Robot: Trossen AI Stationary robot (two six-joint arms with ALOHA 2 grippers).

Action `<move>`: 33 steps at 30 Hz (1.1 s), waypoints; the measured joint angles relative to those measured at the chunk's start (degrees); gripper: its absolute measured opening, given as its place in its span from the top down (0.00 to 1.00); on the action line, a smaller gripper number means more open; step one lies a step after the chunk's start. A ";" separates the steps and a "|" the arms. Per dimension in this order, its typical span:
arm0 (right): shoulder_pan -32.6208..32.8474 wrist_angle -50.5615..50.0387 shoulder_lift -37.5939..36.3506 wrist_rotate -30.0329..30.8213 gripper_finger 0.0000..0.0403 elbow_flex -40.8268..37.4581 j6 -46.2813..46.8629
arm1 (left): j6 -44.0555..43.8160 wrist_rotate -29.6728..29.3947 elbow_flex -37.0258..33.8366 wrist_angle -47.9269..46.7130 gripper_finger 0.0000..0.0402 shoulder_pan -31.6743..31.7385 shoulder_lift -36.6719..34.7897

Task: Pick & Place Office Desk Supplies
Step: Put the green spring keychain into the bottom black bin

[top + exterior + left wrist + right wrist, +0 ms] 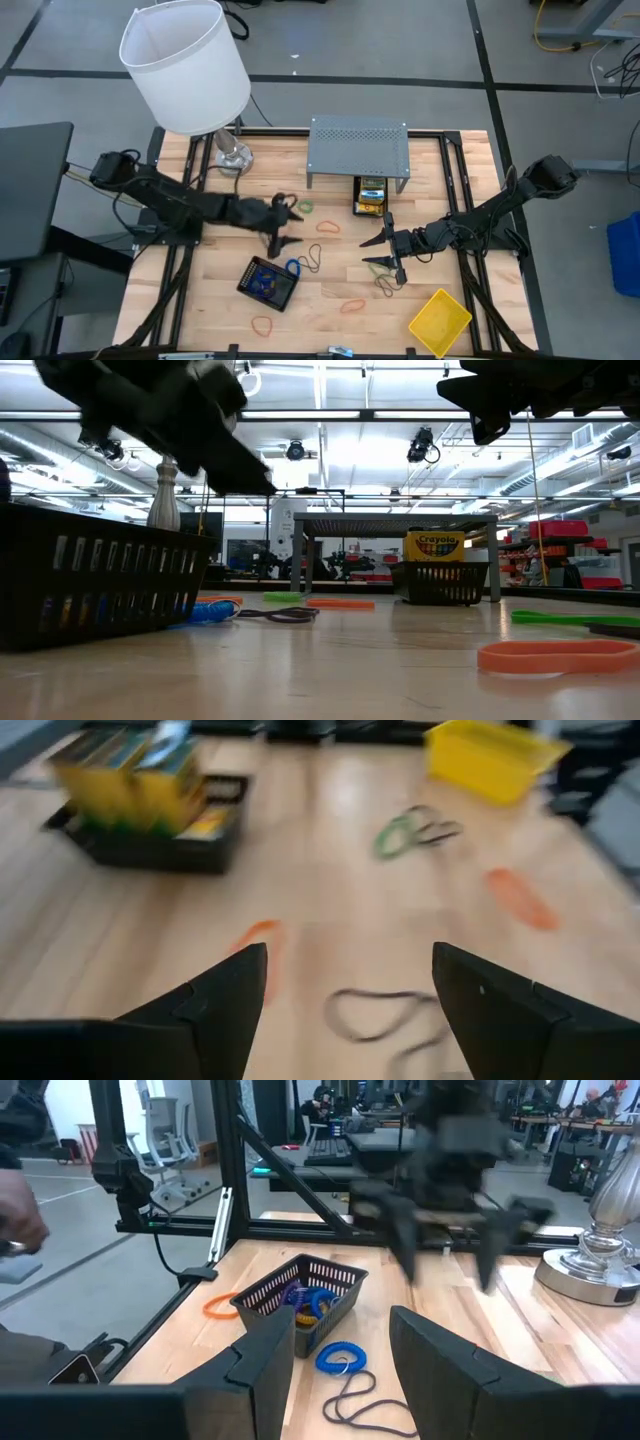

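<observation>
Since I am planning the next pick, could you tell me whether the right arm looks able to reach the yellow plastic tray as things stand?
Probably yes: the yellow plastic tray lies in the open beside the right gripper, which is open and empty, with only a green rubber-band loop and a dark loop lying between.

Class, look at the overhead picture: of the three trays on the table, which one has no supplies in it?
The yellow tray at the table's front right corner: it shows bare inside, while both black mesh trays hold supplies.

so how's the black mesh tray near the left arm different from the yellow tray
The black mesh tray is dark with open-mesh walls; the yellow tray is bright with solid walls. The black one holds blue loops; the yellow one looks empty. The black one sits front-left, the yellow front-right. Both are small rectangular trays lying askew on the table.
</observation>
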 joint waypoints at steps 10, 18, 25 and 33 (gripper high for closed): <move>0.00 -0.47 0.00 -0.01 0.57 0.00 -0.44 | 11.47 5.82 5.19 -11.86 0.29 14.59 9.31; 0.00 -1.29 -0.01 0.01 0.57 0.00 -0.69 | 21.41 3.89 17.16 -27.25 0.29 16.88 18.31; 0.00 -2.27 0.00 0.01 0.57 0.00 -0.62 | 25.30 2.59 23.56 -33.26 0.31 17.40 25.82; 0.00 -2.93 -0.01 0.01 0.57 0.00 -0.24 | 24.61 2.59 24.83 -35.72 0.58 17.24 27.52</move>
